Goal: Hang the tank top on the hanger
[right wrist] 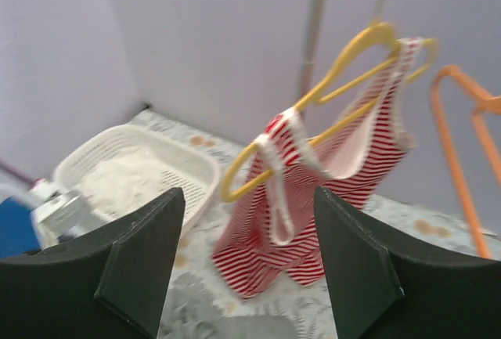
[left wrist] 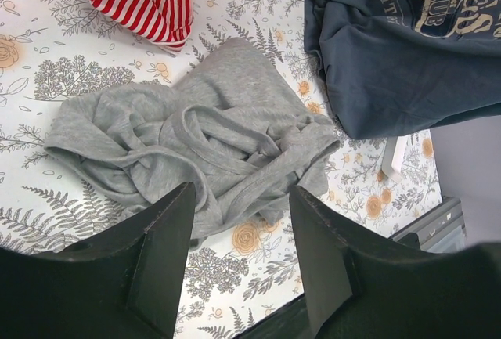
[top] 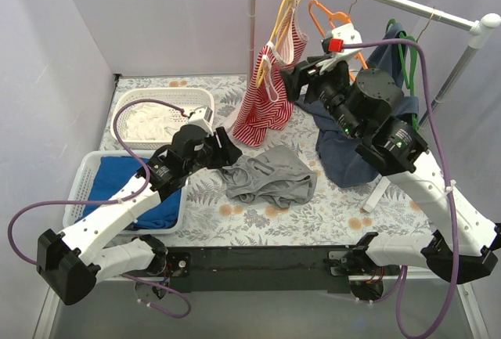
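The grey tank top (top: 270,176) lies crumpled on the floral table mat, and fills the middle of the left wrist view (left wrist: 211,143). My left gripper (top: 228,152) is open and empty, just left of the top and above its near edge (left wrist: 243,198). The orange hanger (top: 333,22) hangs by its hook on the white rail; its left side shows in the right wrist view (right wrist: 450,143). My right gripper (top: 297,84) is open and empty, raised in the air left of and below the orange hanger, facing the striped top (right wrist: 249,198).
A red-and-white striped top (top: 270,96) hangs on a yellow hanger left of the orange one. A navy printed shirt (top: 352,151) hangs on a green hanger (top: 407,57) at the right. A white basket (top: 205,96) and a basket with blue cloth (top: 133,190) stand at the left.
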Motion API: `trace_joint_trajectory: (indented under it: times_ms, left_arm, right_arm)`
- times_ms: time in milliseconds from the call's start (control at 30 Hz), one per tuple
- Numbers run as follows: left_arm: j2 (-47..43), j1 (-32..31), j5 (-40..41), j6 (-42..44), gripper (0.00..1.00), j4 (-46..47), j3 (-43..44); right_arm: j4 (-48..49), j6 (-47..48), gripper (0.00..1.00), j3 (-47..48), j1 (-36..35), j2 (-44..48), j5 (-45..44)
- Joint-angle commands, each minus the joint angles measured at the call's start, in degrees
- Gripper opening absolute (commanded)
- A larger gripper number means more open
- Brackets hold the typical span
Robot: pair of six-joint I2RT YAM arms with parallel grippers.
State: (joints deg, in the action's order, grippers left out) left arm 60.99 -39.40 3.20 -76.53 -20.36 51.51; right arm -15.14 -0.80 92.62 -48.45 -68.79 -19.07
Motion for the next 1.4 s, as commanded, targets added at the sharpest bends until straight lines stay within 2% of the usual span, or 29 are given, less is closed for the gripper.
trace_joint_trajectory:
  times_ms: [0, 67, 200, 433, 733, 900, 1067, 1300, 1367]
  left_arm:
    - [-1.58, 0.02, 0.31, 0.95, 0.52, -1.43, 2.72]
    - [-1.84, 0.02, 0.05, 1.21, 0.52, -1.79, 3.16]
    - [-1.93, 0.02, -0.56, 2.17, 0.52, -2.75, 4.12]
    - [-2.02, 0.02, -1.79, 3.05, 0.52, -3.19, 4.22]
    - [-1.84, 0.02, -2.15, 3.85, 0.52, -3.02, 4.39]
    - [-2.81, 0.11, -1.71, 4.11, 0.52, -3.28, 4.39]
    - [-3.42, 0.11, -1.09, 4.29, 0.52, -3.90, 4.39]
    - [-3.07, 0.02, -1.36, 3.93, 0.52, -3.37, 4.04]
    - [-2.90, 0.02, -1.44, 3.93, 0.51, -3.37, 4.04]
  right_arm:
    - [1.96, 13.61, 0.75, 4.93, 0.19, -2.13, -18.34]
    - [-1.72, 15.56, 0.76, 6.43, 2.12, -4.23, -18.02]
    - [-8.24, 13.46, 0.77, 10.74, 8.36, -6.70, -11.01]
    - [-8.86, 9.15, 0.78, 9.08, 20.57, -3.54, -2.03]
    - [-9.56, 4.67, 0.76, 5.73, 29.89, -3.01, 8.69]
    - [-8.86, 2.21, 0.73, 5.55, 38.14, -5.56, 20.98]
    - [-8.77, -0.15, 0.68, 6.26, 40.01, -8.81, 25.39]
    - [-8.60, -2.01, 0.59, 2.92, 40.01, -8.20, 25.58]
    - [-8.24, -2.36, 0.51, 2.13, 40.10, -7.32, 24.96]
